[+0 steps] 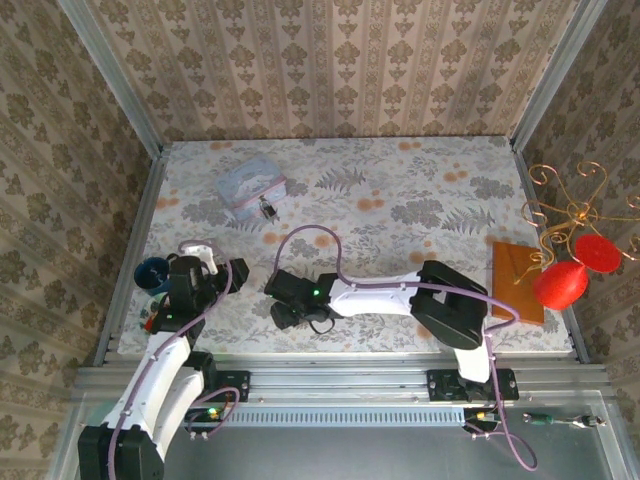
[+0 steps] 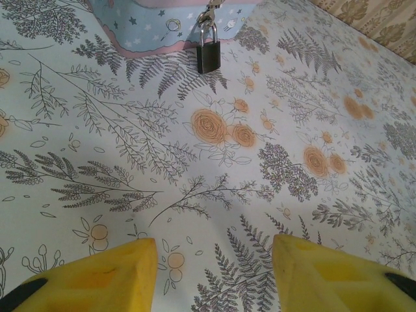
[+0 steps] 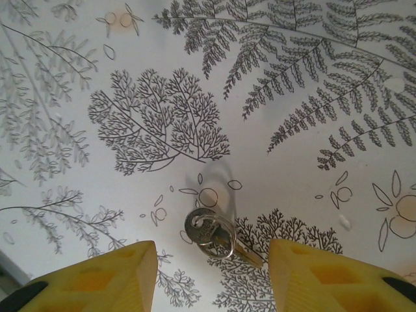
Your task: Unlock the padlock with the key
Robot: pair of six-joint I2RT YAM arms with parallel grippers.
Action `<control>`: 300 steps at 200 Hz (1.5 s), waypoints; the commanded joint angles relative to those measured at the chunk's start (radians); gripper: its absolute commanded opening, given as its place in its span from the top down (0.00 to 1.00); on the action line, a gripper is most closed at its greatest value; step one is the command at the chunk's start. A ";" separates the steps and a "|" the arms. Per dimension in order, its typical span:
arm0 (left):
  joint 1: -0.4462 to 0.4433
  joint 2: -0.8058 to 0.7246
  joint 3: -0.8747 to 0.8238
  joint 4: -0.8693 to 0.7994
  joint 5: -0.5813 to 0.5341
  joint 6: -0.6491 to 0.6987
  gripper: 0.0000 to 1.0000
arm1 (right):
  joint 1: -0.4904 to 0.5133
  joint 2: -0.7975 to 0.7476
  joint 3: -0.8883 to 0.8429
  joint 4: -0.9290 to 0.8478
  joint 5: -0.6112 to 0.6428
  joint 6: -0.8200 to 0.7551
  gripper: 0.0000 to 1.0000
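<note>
Across the flowered worktop (image 1: 420, 190) I take the pale blue tin (image 1: 250, 185) as my marker, since everything I need lies in relation to it. Its front face is turned toward my bases, which puts its hasp where my arms can reach.

My left gripper (image 2: 214, 273) hovers on the near side of the tin, well short of it, pointing at its front. The yellow fingers (image 2: 97, 276) are spread, with nothing between them but printed pattern. I judge it is aimed there so it can steady the lock when the time comes.

My right gripper (image 3: 213, 273) hangs low, nearer to me than the tin and a little to its right. Its fingers are likewise parted and empty, straddling the spot where the key lies.

The padlock (image 2: 208, 51) hangs by its silvery shackle from the tin's hasp, its dark body upright against the front wall. Whether its foot rests on the worktop or hangs just above it, I cannot tell.

The key (image 3: 211, 234) lies flat on its ring, well short of the tin, between my right fingers but untouched. Because it lies so flat, I expect pinching it will call for a low, careful close.
</note>
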 commanded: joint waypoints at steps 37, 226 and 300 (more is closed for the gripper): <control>0.011 -0.008 -0.014 0.020 0.013 0.014 0.49 | 0.008 0.128 0.147 -0.198 0.035 -0.011 0.53; 0.015 0.018 -0.019 0.051 0.040 0.012 0.48 | 0.011 -0.012 0.043 -0.149 0.157 0.087 1.00; -0.052 0.161 -0.013 0.213 0.190 0.003 0.52 | -0.072 -0.258 -0.234 0.071 0.186 0.285 1.00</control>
